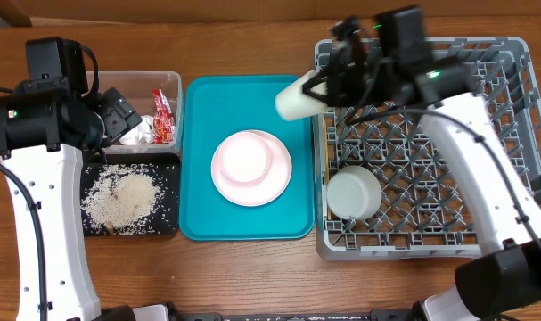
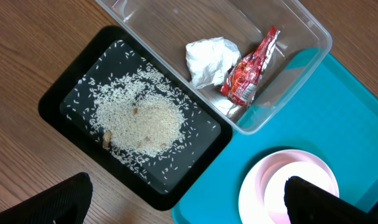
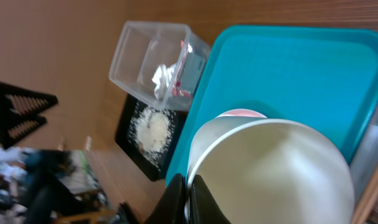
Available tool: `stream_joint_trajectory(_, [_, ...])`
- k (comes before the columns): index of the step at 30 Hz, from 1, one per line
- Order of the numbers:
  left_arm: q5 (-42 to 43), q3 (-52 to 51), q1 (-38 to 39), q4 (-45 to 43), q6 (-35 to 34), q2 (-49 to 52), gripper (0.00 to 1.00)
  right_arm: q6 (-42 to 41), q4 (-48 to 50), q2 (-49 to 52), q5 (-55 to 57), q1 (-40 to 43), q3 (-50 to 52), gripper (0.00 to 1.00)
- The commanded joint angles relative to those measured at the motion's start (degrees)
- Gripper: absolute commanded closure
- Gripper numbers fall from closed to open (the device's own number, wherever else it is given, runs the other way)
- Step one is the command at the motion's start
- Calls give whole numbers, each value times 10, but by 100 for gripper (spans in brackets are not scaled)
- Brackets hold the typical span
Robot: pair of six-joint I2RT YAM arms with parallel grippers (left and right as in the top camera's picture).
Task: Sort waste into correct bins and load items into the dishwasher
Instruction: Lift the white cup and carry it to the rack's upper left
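My right gripper is shut on the rim of a white bowl, held tilted in the air over the right edge of the teal tray, next to the grey dish rack. In the right wrist view the fingers pinch the bowl's rim. A pink plate with a pink bowl on it sits mid-tray. Another white bowl lies in the rack. My left gripper is open and empty above the black tray of rice and the tray's corner.
A clear bin at the back left holds crumpled white tissue and a red wrapper. The black rice tray sits in front of it. Bare wooden table lies along the front and the far left.
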State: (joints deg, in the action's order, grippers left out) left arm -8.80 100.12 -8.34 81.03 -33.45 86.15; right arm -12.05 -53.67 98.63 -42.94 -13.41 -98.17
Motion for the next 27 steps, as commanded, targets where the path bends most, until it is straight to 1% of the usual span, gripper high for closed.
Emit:
stream_joint_trajectory(1, [-2, 1, 1, 0, 7, 1, 0, 13, -3, -18, -101, 49, -12, 96])
stream_joint_trajectory(7, [-2, 1, 1, 0, 7, 1, 0, 39, -11, -14, -175, 111, 5, 96])
stream_joint_trajectory(11, [-2, 1, 1, 0, 7, 1, 0, 63, -6, -12, -207, 127, 30, 96])
stream_joint_trajectory(15, [-2, 1, 1, 0, 7, 1, 0, 64, 10, -2, -224, 128, 61, 96])
stream_joint_trajectory(27, [-2, 1, 1, 0, 7, 1, 0, 65, 158, 0, -223, 128, 231, 96])
